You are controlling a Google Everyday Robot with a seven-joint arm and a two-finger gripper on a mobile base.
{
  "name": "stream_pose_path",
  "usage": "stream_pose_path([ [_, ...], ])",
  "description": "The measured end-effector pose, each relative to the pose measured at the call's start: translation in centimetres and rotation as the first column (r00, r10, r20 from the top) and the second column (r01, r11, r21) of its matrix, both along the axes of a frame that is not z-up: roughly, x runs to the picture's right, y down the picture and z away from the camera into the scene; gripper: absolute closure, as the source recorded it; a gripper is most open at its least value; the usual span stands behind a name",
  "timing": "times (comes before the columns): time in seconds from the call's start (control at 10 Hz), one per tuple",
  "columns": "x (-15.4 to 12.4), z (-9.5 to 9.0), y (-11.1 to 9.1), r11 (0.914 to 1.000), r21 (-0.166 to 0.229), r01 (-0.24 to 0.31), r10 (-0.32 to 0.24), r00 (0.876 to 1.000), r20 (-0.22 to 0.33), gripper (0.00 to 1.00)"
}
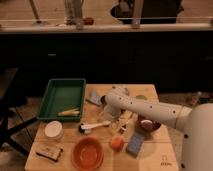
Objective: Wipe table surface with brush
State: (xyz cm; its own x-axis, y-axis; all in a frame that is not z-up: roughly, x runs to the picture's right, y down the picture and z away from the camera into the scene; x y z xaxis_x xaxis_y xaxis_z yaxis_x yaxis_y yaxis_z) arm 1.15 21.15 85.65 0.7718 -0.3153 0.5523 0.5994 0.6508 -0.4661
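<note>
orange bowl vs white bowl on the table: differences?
The orange bowl is wider and sits at the front edge; the white bowl is smaller and nearer the green tray. Both are round and upright. The gripper hangs near the handle end of the brush, away from both.

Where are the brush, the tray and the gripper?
brush (97, 125): camera view, on its white handle.
tray (62, 97): camera view, on its bare floor.
gripper (120, 123): camera view, its tip, beside brush handle.
</note>
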Motion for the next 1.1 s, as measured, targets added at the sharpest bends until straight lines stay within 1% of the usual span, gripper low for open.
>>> stream_pose_path([
  [0.1,-0.14,0.17,0.10,1.0000,-0.007,0.006,-0.006,1.000,0.002,0.20],
  [0.2,-0.21,0.33,0.24,0.9998,-0.013,0.012,-0.012,1.000,0.004,0.25],
  [0.4,-0.17,0.49,0.44,0.9995,-0.024,0.020,-0.020,1.000,0.005,0.40],
  [0.5,-0.09,0.53,0.48,0.9992,-0.032,0.022,-0.022,1.000,0.007,0.55],
  [0.6,-0.02,0.51,0.47,0.9992,-0.037,0.017,-0.017,1.000,0.010,0.62],
  [0.9,0.31,0.52,0.31,0.9991,-0.037,0.021,-0.021,1.000,0.009,0.94],
  [1.0,0.34,0.55,0.23,0.9992,-0.034,0.023,-0.023,1.000,0.008,0.99],
  [1.1,0.25,0.52,0.26,0.9991,-0.036,0.022,-0.022,1.000,0.010,1.00],
])
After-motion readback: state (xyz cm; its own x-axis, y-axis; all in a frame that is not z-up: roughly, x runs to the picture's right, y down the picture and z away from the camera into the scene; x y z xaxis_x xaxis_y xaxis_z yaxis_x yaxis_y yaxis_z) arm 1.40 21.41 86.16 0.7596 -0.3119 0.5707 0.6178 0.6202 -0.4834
